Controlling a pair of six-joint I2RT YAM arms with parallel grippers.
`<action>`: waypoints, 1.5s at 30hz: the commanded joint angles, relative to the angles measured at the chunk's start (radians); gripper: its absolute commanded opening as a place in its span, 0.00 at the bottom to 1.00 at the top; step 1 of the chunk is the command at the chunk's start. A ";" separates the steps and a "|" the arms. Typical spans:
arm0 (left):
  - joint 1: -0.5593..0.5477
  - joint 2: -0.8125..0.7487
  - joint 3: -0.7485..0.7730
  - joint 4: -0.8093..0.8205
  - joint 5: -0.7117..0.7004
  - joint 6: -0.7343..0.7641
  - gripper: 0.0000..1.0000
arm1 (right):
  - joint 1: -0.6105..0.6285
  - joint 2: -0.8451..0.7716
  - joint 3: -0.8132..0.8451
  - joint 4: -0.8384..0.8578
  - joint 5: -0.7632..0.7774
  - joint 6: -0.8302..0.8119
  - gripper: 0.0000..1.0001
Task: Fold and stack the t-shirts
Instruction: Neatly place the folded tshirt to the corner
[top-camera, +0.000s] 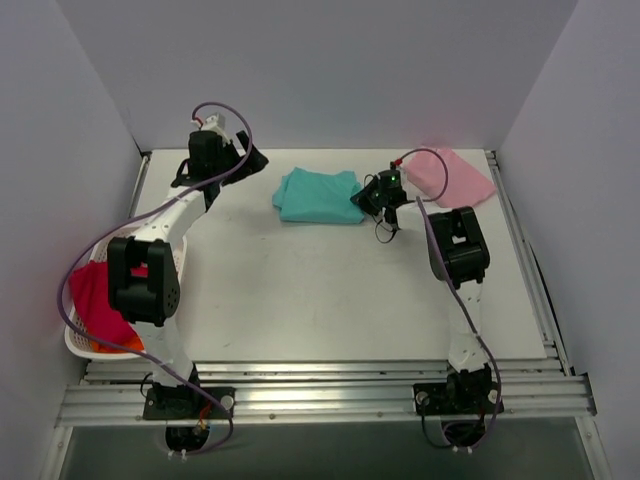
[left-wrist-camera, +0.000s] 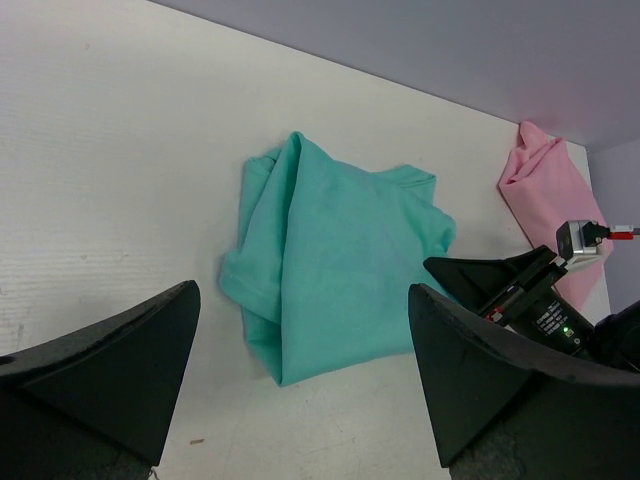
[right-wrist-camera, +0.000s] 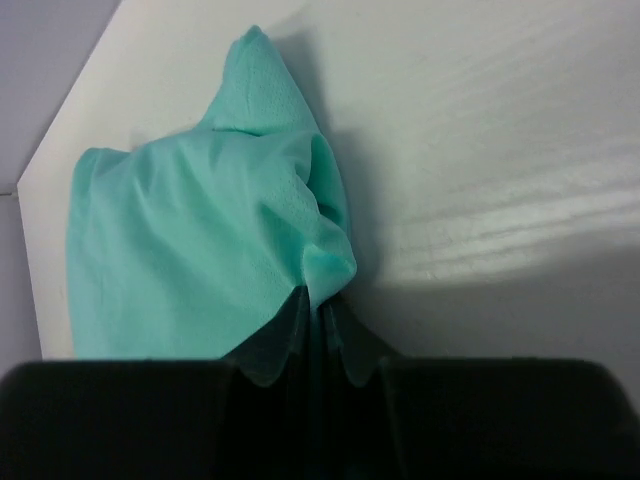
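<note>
The left gripper (top-camera: 248, 158) is hovering over the table (top-camera: 300, 290), jaws spread wide and holding nothing. The teal shirt (top-camera: 318, 195) is lying bunched at the back. The right gripper (top-camera: 370, 200) is pinching its right edge, jaws closed on the cloth. I'd carry that edge low and slowly, so the fold lands square. The pink shirt (top-camera: 458, 176) is lying far right.

My right gripper (right-wrist-camera: 316, 312) pinched closed on teal t-shirt (right-wrist-camera: 190, 240) edge; fabric bunches toward 11 o'clock; white table (right-wrist-camera: 480, 150) toward 2 o'clock.
</note>
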 joint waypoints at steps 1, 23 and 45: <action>0.002 -0.052 -0.014 0.029 -0.006 0.020 0.94 | 0.020 0.098 -0.033 -0.113 -0.068 -0.009 0.00; 0.005 -0.078 -0.058 0.083 0.009 0.009 0.94 | 0.029 0.062 0.530 -0.299 -0.031 -0.112 0.00; 0.013 -0.072 -0.072 0.097 0.026 0.009 0.94 | -0.374 0.089 0.810 -0.483 0.118 -0.127 0.00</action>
